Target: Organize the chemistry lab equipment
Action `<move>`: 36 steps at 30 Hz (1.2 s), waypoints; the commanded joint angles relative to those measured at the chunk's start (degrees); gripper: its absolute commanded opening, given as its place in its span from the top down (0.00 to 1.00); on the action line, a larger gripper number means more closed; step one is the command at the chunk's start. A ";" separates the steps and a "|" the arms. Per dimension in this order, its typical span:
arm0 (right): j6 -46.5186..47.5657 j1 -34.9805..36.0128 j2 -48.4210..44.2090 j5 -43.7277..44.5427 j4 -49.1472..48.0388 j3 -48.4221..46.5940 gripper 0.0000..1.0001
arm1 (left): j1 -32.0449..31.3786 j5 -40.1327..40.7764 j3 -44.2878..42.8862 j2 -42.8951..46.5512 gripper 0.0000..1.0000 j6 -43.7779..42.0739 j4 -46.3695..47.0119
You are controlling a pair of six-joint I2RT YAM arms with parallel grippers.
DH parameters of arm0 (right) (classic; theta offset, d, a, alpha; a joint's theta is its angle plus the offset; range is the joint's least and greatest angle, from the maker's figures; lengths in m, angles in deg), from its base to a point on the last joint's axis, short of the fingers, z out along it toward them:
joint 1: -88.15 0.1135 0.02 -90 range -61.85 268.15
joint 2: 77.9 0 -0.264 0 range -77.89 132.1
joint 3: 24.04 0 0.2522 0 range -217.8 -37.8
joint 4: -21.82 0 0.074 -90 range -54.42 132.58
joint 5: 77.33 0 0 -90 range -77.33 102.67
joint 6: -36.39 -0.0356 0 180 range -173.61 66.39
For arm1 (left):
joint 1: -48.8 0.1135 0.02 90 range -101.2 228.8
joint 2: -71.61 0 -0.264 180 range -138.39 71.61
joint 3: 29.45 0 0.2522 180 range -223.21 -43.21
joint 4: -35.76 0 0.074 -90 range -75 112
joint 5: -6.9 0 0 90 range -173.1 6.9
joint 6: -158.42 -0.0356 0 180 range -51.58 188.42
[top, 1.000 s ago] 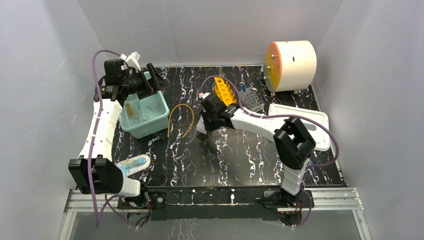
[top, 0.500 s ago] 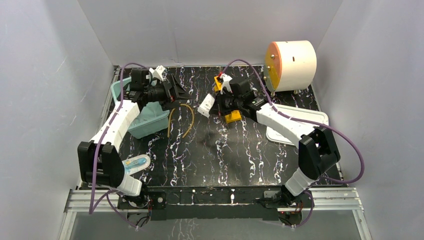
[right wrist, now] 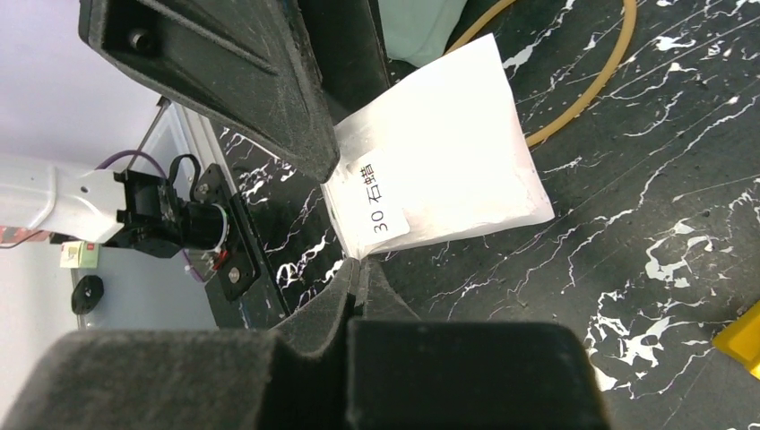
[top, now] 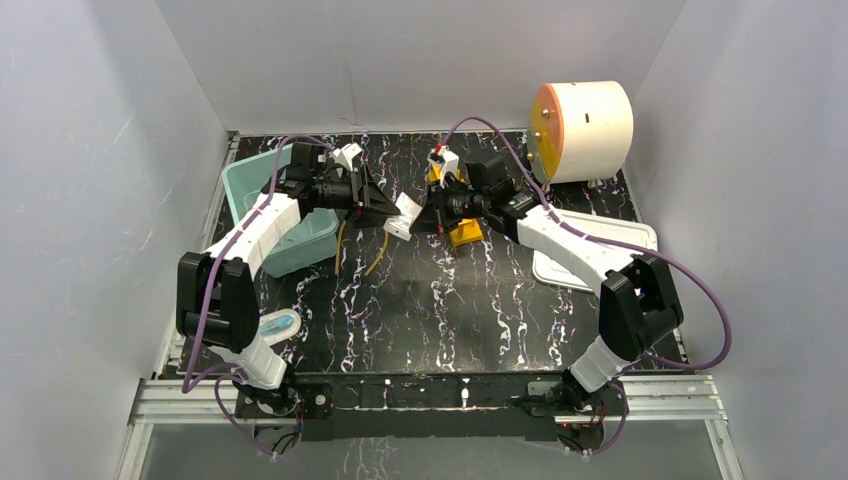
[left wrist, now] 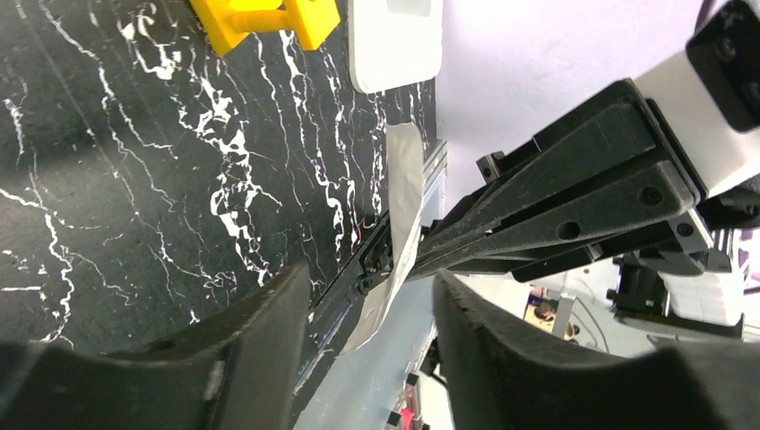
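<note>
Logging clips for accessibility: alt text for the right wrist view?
The right gripper pinches a corner of a white labelled packet over the black marbled table, its far edge between the left gripper's open fingers. An amber rubber tube curves behind.

— See a big white drum (top: 585, 130) with an orange face, lying on its side.
— Sitting on what?
— On a black table (top: 450, 320) with white squiggles.
— And just in front of the drum?
— A flat white tray (top: 630, 238), close by it.
— Far off to the drum's left?
— A blue-green tub (top: 300, 250), open on top.
— Behind the drum?
— Plain grey walls (top: 420, 60).
</note>
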 commanded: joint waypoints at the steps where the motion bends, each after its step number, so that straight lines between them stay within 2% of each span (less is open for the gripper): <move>1: 1.47 -0.56 -0.67 -4.45 -2.75 -2.39 1.00 | -0.72 -5.60 -2.19 0.79 0.55 1.38 0.64; 5: 1.49 -0.63 -0.04 -5.46 -2.92 -2.87 1.00 | -1.16 -6.66 -2.07 1.02 0.70 1.55 1.02; 10: 1.82 -0.77 -0.22 -5.09 -3.07 -2.75 1.00 | -1.24 -6.05 -2.22 1.50 1.00 1.83 1.73; 11: 2.03 -0.91 -0.39 -4.75 -2.93 -2.64 0.97 | -1.22 -5.36 -2.25 1.85 1.00 1.79 1.83; 12: 2.23 -1.16 -0.50 -4.55 -2.49 -2.52 0.89 | -1.22 -4.53 -2.37 2.27 1.00 1.68 1.91; 14: 2.53 -1.63 -1.26 -3.50 -1.82 -2.12 0.64 | -1.17 -2.29 -2.74 3.33 1.00 1.06 1.57; 15: 2.66 -1.91 -1.88 -2.71 -1.68 -1.77 0.56 | -1.09 -1.02 -3.42 3.68 1.00 0.17 0.63; 18: 3.12 -2.75 -4.09 0.10 -1.43 -0.52 0.39 | -0.52 5.29 -7.17 4.10 1.00 -3.97 -5.47; 22: 4.62 -3.43 -5.74 3.31 -0.18 -0.50 0.34 | 1.56 18.02 -12.19 5.24 1.00 -7.88 -13.28; 30: 5.18 -3.94 -5.67 5.42 0.76 -0.70 0.34 | 7.42 46.20 -18.82 8.58 1.00 -9.63 -23.01; 36: 5.03 -3.97 -4.45 6.31 0.66 -1.10 0.33 | 11.72 52.16 -19.24 9.34 1.00 -8.41 -24.22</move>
